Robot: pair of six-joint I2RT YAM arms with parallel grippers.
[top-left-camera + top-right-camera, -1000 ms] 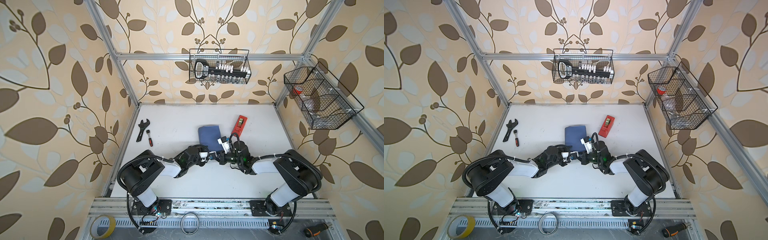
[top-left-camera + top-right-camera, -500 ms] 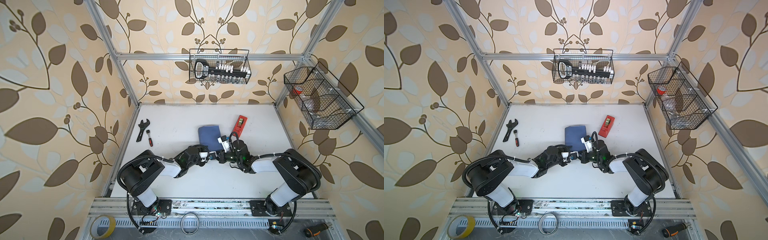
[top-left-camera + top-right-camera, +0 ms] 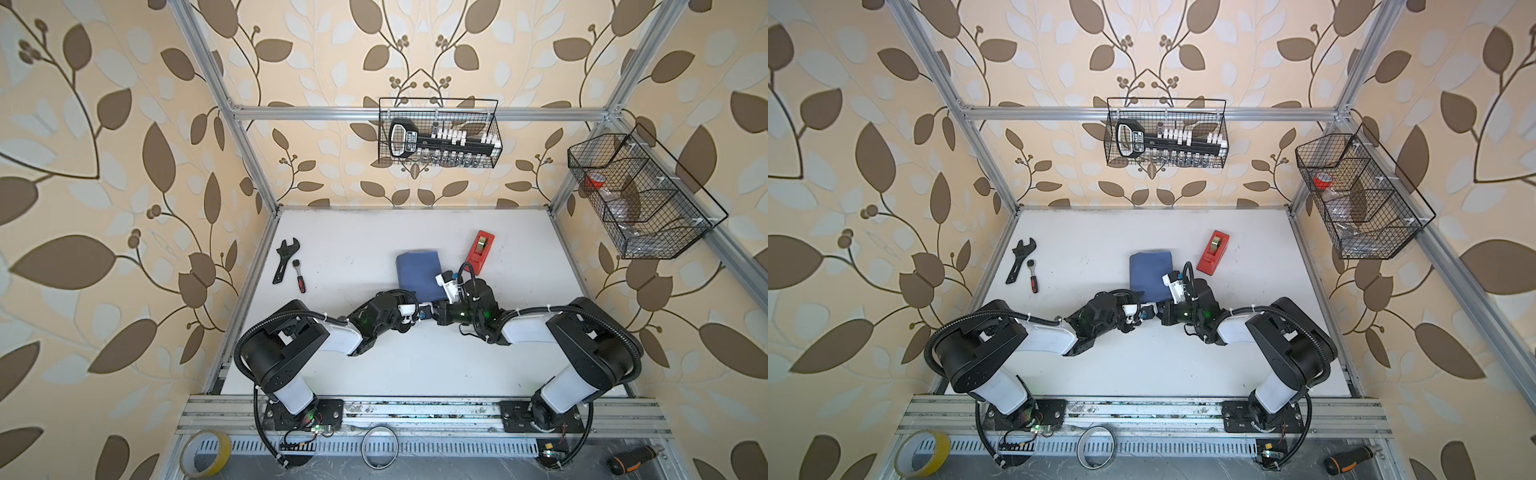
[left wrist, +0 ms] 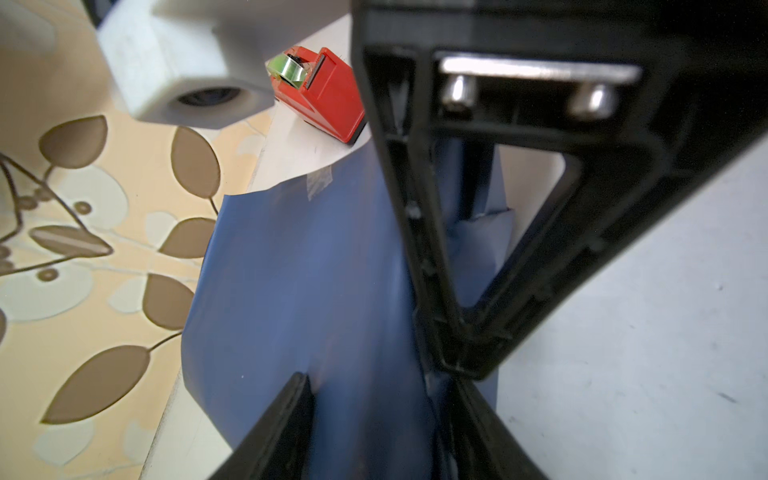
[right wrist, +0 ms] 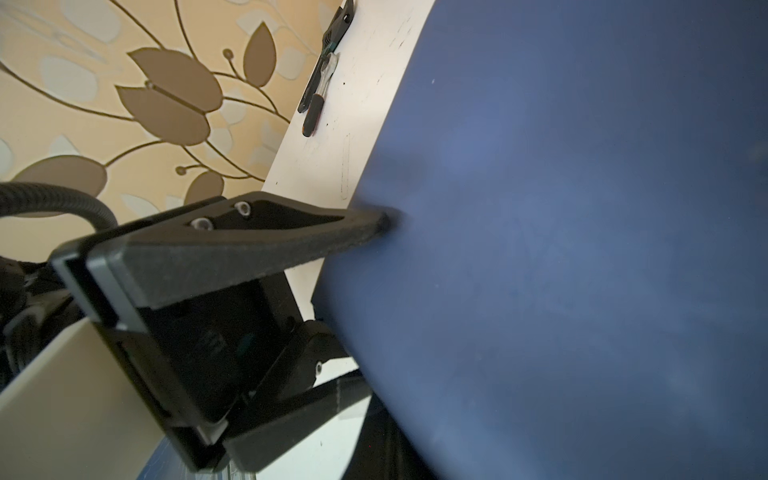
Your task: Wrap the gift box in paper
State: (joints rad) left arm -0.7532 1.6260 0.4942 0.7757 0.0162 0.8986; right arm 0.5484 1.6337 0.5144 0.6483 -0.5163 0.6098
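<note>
Both arms crowd the near end of the paper [image 3: 417,272], which lies as one slate-blue parcel in the middle of the counter [image 3: 374,374]. The gift box is out of sight, presumably inside that wrap. One strip of clear tape [image 4: 320,183] crosses an edge of the sheet. From that I'd judge the body of the wrap closed and the step in hand to be folding in the near open end.

The left gripper [image 4: 380,382] has its fingers [image 4: 286,424] about half apart, astride that end with blue paper between them. One tip touches the sheet, but whether they squeeze it I cannot tell. The right gripper [image 4: 467,361] is open, one tip against the blue paper. If a fold is pinched there, it doesn't show.

Next, I'd think, one arm must press the loose flap flat against the box while the other goes for tape.

Counting:
- one parcel
- one red tape dispenser [image 3: 481,251], just beyond the right wrist
- one adjustable wrench [image 3: 284,261]
- one red-handled ratchet [image 3: 300,279] beside the wrench
- two wire baskets [image 3: 440,133] on the walls
- two arms
</note>
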